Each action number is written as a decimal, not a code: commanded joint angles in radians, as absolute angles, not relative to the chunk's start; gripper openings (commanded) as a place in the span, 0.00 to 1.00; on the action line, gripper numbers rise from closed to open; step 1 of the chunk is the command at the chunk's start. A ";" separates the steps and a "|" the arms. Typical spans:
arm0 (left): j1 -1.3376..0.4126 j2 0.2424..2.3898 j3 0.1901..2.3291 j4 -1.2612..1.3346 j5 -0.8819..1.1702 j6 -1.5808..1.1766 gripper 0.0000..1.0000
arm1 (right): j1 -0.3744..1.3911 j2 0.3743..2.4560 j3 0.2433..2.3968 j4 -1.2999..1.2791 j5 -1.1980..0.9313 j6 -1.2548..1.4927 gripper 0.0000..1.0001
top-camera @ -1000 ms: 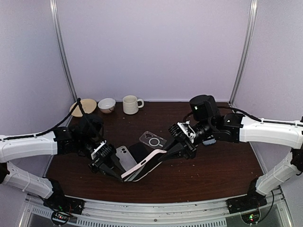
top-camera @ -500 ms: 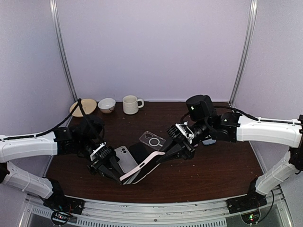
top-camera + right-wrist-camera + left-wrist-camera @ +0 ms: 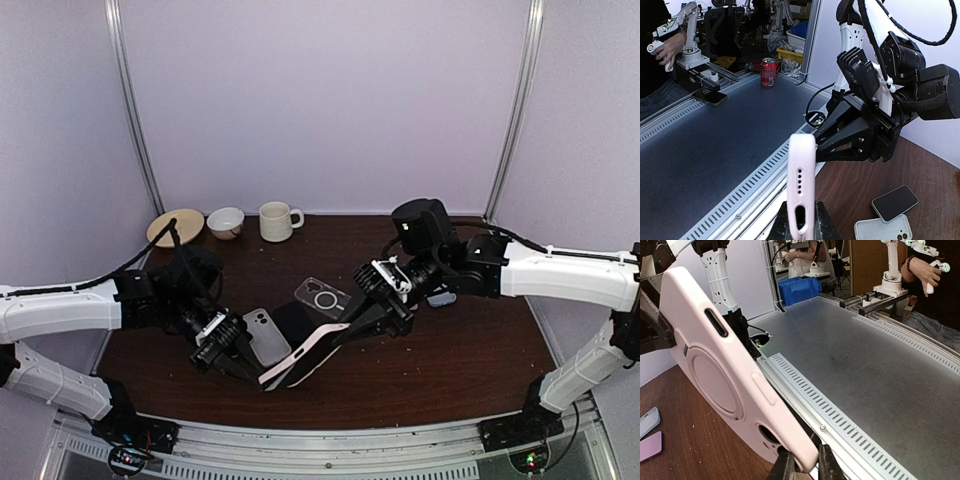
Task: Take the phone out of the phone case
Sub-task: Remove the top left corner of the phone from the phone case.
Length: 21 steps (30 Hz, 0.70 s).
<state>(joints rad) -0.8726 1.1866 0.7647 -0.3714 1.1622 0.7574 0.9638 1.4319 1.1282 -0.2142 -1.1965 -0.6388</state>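
Both of my grippers are pinching the soft pink phone case [image 3: 300, 352], and the dark phone [image 3: 303, 366] is inside it. My left gripper [image 3: 262, 378] squeezes the near left corner. My right gripper [image 3: 347, 328] squeezes the far right end. The case hangs tilted above the brown wooden table [image 3: 450, 350], near its front edge.

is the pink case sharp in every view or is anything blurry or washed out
Top external: even light, pink case small but clear against the dark table. Left wrist: case close and sharp, no glare. Right wrist: case edge-on, crisp; the far room is dimmer.
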 commanded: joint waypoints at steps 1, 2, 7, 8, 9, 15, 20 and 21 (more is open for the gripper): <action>-0.851 1.188 0.792 -0.244 1.059 0.783 0.02 | 1.019 1.427 1.174 -0.258 -1.366 -0.655 0.00; -0.849 1.185 0.794 -0.243 1.052 0.784 0.02 | 1.020 1.429 1.180 -0.278 -1.365 -0.668 0.00; -0.819 1.166 0.788 -0.223 0.999 0.780 0.10 | 1.023 1.424 1.186 -0.353 -1.355 -0.717 0.00; -0.815 1.161 0.786 -0.213 0.986 0.775 0.12 | 1.023 1.421 1.184 -0.359 -1.355 -0.721 0.00; -0.809 1.156 0.782 -0.202 0.974 0.769 0.13 | 1.023 1.419 1.184 -0.363 -1.352 -0.724 0.00; -0.784 1.138 0.771 -0.142 0.890 0.738 0.18 | 1.023 1.413 1.181 -0.401 -1.337 -0.746 0.00; -0.770 1.114 0.756 -0.104 0.844 0.726 0.24 | 1.023 1.410 1.177 -0.418 -1.317 -0.759 0.00; -0.769 1.110 0.753 -0.096 0.832 0.723 0.25 | 1.023 1.408 1.176 -0.419 -1.314 -0.760 0.00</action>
<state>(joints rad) -0.8265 1.1408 0.7399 -0.3412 0.9985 0.7475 0.9657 1.4307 1.1610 -0.3210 -1.1275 -0.7635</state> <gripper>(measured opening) 0.239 0.088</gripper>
